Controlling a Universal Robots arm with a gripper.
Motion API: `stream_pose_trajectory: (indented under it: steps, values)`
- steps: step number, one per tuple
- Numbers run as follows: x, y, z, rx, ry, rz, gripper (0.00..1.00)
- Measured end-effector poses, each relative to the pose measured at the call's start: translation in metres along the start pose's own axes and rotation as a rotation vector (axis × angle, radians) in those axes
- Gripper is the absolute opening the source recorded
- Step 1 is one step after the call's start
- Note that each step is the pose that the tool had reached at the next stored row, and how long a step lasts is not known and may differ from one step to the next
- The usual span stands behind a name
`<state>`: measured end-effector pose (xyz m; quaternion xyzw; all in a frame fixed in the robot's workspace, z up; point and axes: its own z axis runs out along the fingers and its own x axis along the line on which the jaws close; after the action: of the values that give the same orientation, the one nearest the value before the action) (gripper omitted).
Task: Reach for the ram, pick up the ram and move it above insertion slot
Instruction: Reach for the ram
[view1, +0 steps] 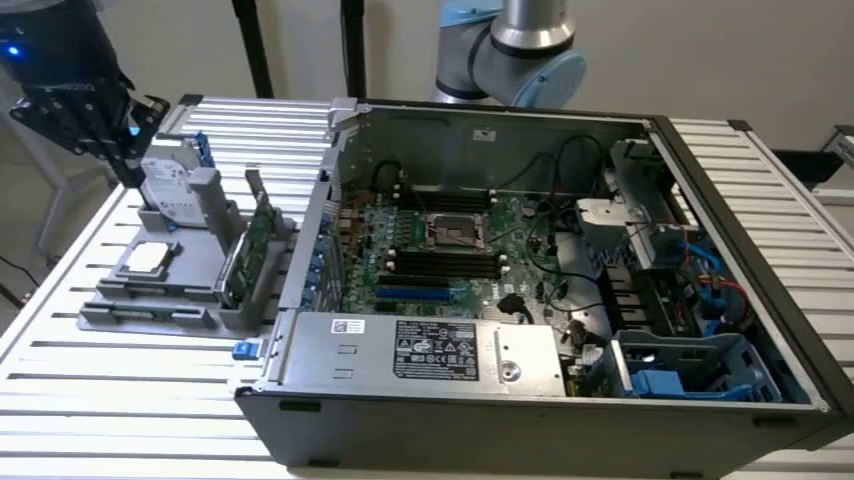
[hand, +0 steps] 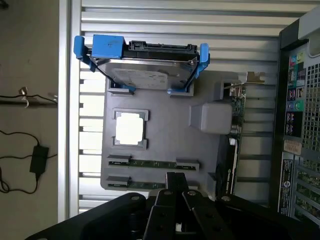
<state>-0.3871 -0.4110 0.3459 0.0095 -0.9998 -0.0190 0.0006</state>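
Hovering gripper (hand: 177, 181), ram (hand: 150, 163) below in grey tray (hand: 165, 135)

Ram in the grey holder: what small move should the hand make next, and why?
Probably ease the hand down toward the ram: the exterior view shows it high above the grey holder, and the ram lies untouched in its slot.

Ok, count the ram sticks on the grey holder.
2. One ram stick lies beside the processor; the second stick lies parallel, nearer the tool, partly hidden behind it.
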Motion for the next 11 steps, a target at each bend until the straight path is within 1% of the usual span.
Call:
stream_pose_trajectory:
  steps: [2,4,6,11]
  values:
    - [0.002,-0.0033,0.0004,-0.0001,-0.0002,0.000,0.11]
    - [0.004,-0.0095,0.0008,-0.0002,-0.0003,0.000,0.11]
    - [0.006,-0.0139,0.0014,-0.0001,0.0000,-0.002,0.11]
    - [0.008,-0.0222,0.0035,-0.0002,0.0024,-0.008,0.11]
